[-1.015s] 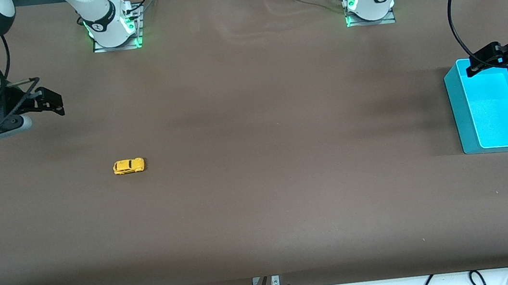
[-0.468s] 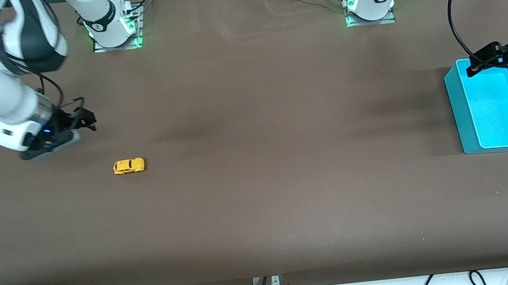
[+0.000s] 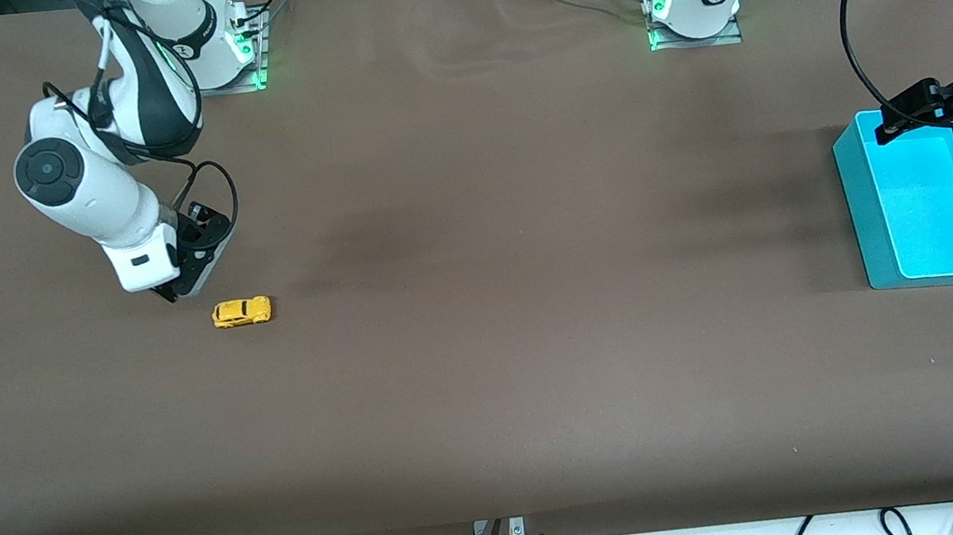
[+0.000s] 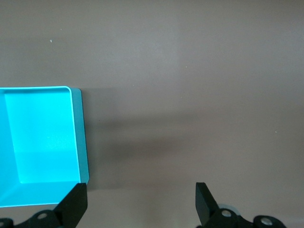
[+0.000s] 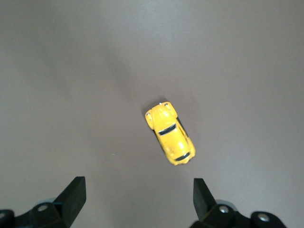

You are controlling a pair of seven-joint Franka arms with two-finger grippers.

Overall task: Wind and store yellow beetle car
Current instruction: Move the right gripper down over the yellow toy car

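Front view: the yellow beetle car (image 3: 241,312) sits on its wheels on the brown table (image 3: 481,303), toward the right arm's end, well apart from the teal bin (image 3: 941,197) at the left arm's end. The right gripper (image 3: 195,270) hangs over the table just beside the car, a little off it toward the right arm's base; its finger spread cannot be read from here. The left gripper (image 3: 908,119) waits over the rim of the bin. Left wrist view: the left gripper (image 4: 140,202) shows both fingertips set wide apart with nothing between them — only bare table and a corner of the bin (image 4: 78,137) lie below. Right wrist view: the right gripper (image 5: 137,194) is likewise spread wide and empty, and the car (image 5: 170,132) lies clear of the fingers, slanted against the line running between them. Judgement: the step in hand is the approach for the grasp. To do it well, centre the gripper over the car, turn the wrist so the fingers meet its flat sides rather than bonnet and tail, then descend squarely — the car is small and free-rolling, so an off-centre touch would likely push it away.
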